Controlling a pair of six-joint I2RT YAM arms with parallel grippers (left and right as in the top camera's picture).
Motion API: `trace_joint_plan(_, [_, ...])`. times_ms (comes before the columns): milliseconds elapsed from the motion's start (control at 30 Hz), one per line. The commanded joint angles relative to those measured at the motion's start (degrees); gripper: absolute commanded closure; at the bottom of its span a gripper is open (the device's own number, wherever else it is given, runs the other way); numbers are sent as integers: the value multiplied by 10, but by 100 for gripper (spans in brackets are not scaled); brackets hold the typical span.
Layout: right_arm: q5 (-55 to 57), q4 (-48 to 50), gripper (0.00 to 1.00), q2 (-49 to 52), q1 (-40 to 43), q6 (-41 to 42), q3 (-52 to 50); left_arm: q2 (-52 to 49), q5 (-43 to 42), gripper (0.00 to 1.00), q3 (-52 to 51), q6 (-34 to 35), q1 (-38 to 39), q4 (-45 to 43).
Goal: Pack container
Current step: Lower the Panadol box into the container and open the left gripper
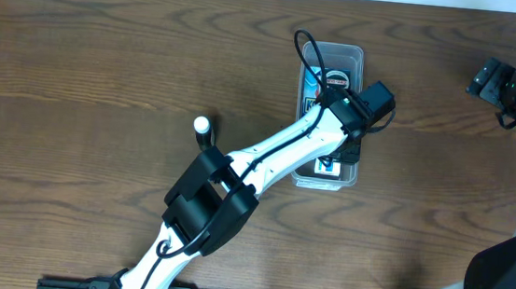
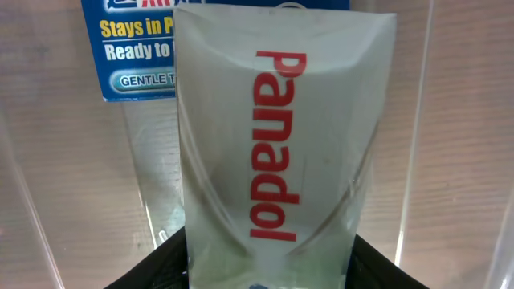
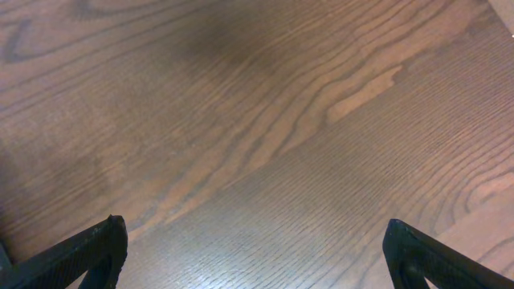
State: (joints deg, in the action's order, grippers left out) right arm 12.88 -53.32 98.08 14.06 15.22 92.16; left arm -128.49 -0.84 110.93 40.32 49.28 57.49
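- Packing is mid-placement: left gripper [image 2: 269, 277] appears clamped on Panadol box [image 2: 277, 144], inside container [image 1: 359, 60] (centre-top of the overhead view).
- Right gripper [image 3: 257, 257] gapes wide, empty, upper right.
- Next move likely calls for releasing, then lifting straight out, clear of walls.

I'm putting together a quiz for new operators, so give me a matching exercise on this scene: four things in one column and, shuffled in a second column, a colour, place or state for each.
Things
1. Panadol box
2. white-capped bottle
3. right gripper
4. container

Descriptions
A. open, above bare table
B. clear plastic, beneath the left arm
C. white with red lettering
D. standing on the table, outside the container

Pairs: 1-C, 2-D, 3-A, 4-B
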Motion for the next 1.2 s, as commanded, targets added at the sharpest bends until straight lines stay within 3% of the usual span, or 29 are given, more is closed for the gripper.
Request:
trace_joint_plan(0, [6, -1, 1, 5, 2, -7, 0, -5, 14, 48, -1, 8, -1, 0])
trace_joint_plan(1167, [6, -1, 1, 5, 2, -7, 0, -5, 2, 47, -1, 13, 3, -18])
